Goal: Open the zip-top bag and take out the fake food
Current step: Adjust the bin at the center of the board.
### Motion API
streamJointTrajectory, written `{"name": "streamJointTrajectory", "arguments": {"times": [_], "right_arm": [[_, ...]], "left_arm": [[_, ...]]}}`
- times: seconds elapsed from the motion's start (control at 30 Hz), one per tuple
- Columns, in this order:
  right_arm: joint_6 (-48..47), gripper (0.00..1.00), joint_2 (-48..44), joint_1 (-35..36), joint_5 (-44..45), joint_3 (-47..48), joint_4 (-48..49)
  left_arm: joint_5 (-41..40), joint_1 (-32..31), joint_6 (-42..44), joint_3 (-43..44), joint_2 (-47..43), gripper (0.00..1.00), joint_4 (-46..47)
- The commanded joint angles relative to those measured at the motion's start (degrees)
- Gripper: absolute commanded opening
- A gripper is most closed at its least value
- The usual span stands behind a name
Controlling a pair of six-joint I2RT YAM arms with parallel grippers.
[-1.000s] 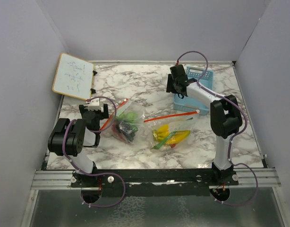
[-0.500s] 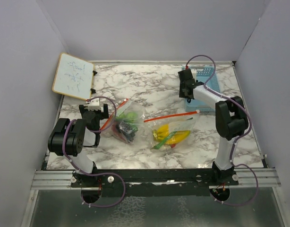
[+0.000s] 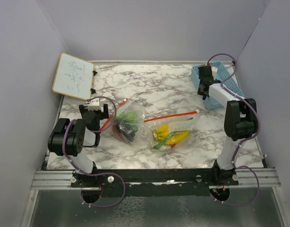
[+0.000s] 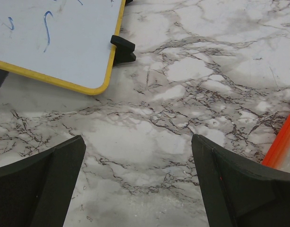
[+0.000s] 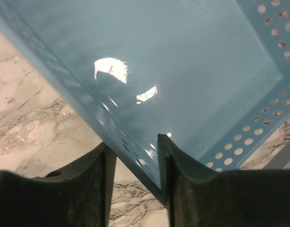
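Two bags point(image 3: 127, 124) point(image 3: 172, 124) of toy food point(image 3: 171, 137) on the surface point(image 3: 149, 85); left fingers point(image 4: 46, 189) spread wide, right fingers point(image 5: 197, 189) closing on basket point(image 5: 183, 71).

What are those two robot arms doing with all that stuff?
The right gripper is closing on a wall of the light-blue basket at the far right corner of the marble table. The left gripper hangs open above the table, holding nothing. Two zip-top bags lie in the middle, one with a toy banana bunch, one with dark toy grapes. Nothing has been taken out yet.
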Motion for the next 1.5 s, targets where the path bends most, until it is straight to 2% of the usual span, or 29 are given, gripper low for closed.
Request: {"name": "streamJointTrajectory", "arguments": {"times": [0.0,0.03,0.1,0.23,0.43,0.5,0.57,0.6,1.17,1.3,1.47], "right_arm": [[0.70,0.27,-2.46,-0.51,0.84,-0.08,0.34],[1.38,0.23,-2.25,-0.51,0.69,0.01,0.03],[2.66,0.20,-1.95,-0.53,0.66,0.04,-0.75],[3.39,0.20,-2.49,-0.52,0.66,-1.42,-0.13],[-3.09,0.22,-4.12,-0.51,1.23,-5.73,3.25],[-5.23,0.16,-5.50,-0.52,-1.09,-8.24,6.00],[-7.04,0.03,-6.79,-0.43,-3.58,-10.39,8.20],[-7.66,0.01,-7.24,-0.43,-4.58,-11.09,8.91],[-21.21,0.01,-14.00,0.23,-10.19,-19.22,17.31],[-21.13,0.03,-14.46,0.27,-7.40,-19.91,16.77],[-20.07,0.12,-14.02,0.27,-0.22,-19.36,15.27]], "left_arm": [[0.96,0.46,0.41,-0.35,-1.20,0.99,1.18],[0.97,0.46,0.40,-0.34,-1.20,0.99,1.13],[0.89,0.46,0.43,-0.36,-1.20,0.99,1.20],[0.97,0.44,0.39,-0.38,-1.17,0.99,1.15],[0.95,0.45,0.41,-0.38,-1.20,0.99,1.15],[0.97,0.46,0.40,-0.43,-1.20,0.99,1.14],[0.97,0.46,0.39,-0.36,-1.22,0.99,1.20],[0.97,0.44,0.41,-0.39,-1.20,0.99,1.18],[0.89,0.46,0.44,-0.37,-1.20,0.99,1.24],[0.88,0.46,0.46,-0.39,-1.20,0.99,1.21],[0.88,0.46,0.41,-0.37,-1.20,0.99,1.25]]}}
